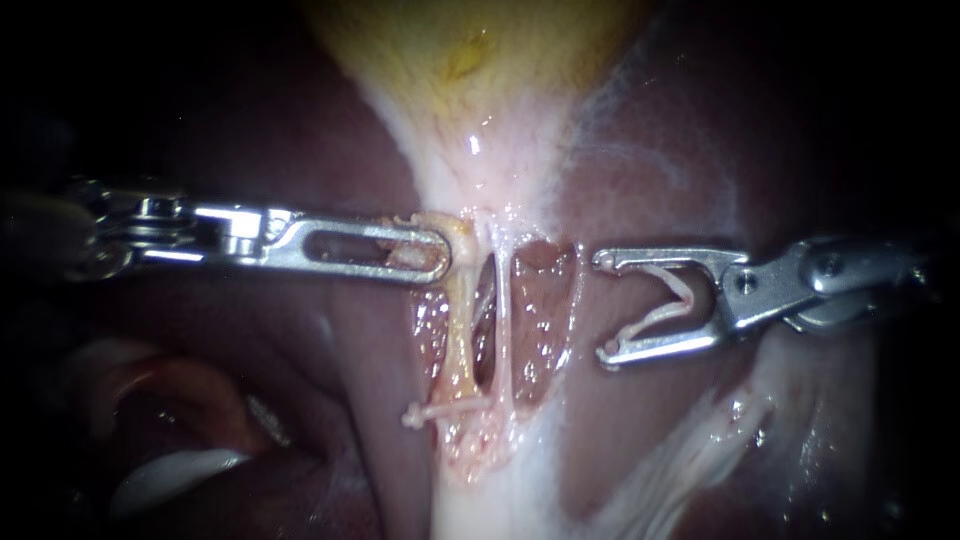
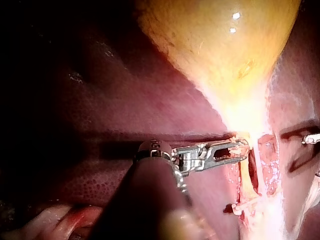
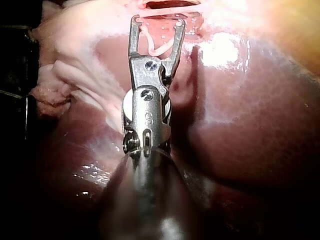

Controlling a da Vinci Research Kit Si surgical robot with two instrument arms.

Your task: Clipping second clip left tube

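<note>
Holding left tube taut: left tool clenched on its top, 12 o'clock of placed clip; right tool at 3 o'clock, jaws spread, carrying loaded clip.

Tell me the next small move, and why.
Probably advance the right instrument toward the left tube, above the placed clip: its jaws hold a new clip that touches no tube, while the left instrument grips that tube's top.

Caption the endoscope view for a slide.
Left instrument grips the left tube below the gallbladder; right instrument holds an open clip nearby.
</note>
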